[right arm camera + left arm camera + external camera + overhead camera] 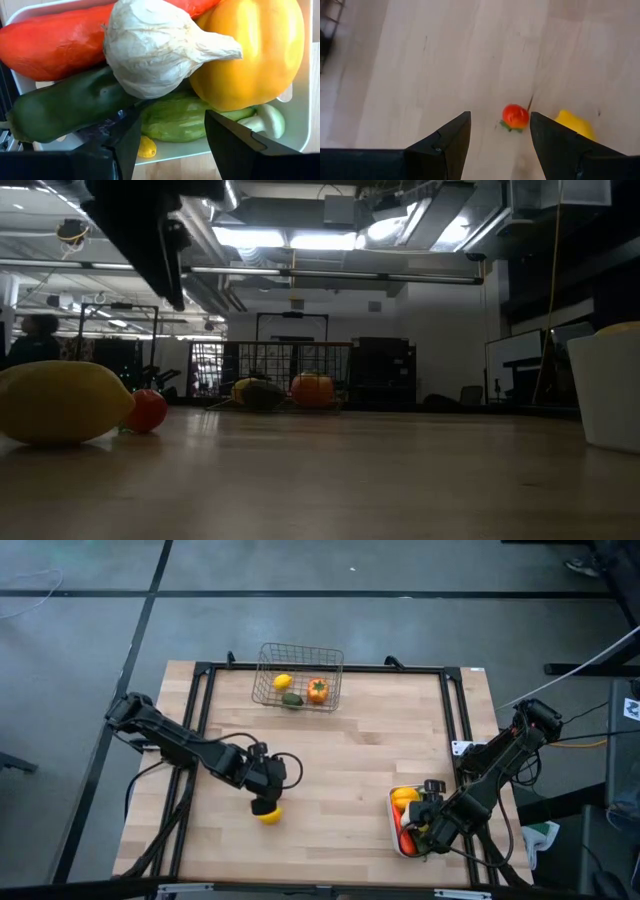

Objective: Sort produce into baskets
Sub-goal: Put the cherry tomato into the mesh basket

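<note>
Grippers open: left (497, 137) over tomato (515, 116), right (172, 135) over garlic (155, 47).

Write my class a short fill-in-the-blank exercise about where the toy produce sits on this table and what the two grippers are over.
1. The wire basket holds ____ pieces of produce.
2. The white garlic lies on top of the pile in the white ____.
3. The left gripper hangs open above a small ____ tomato.
4. Beside that tomato on the bare table lies a yellow ____.

Missing words: three; tray; red; lemon
</note>
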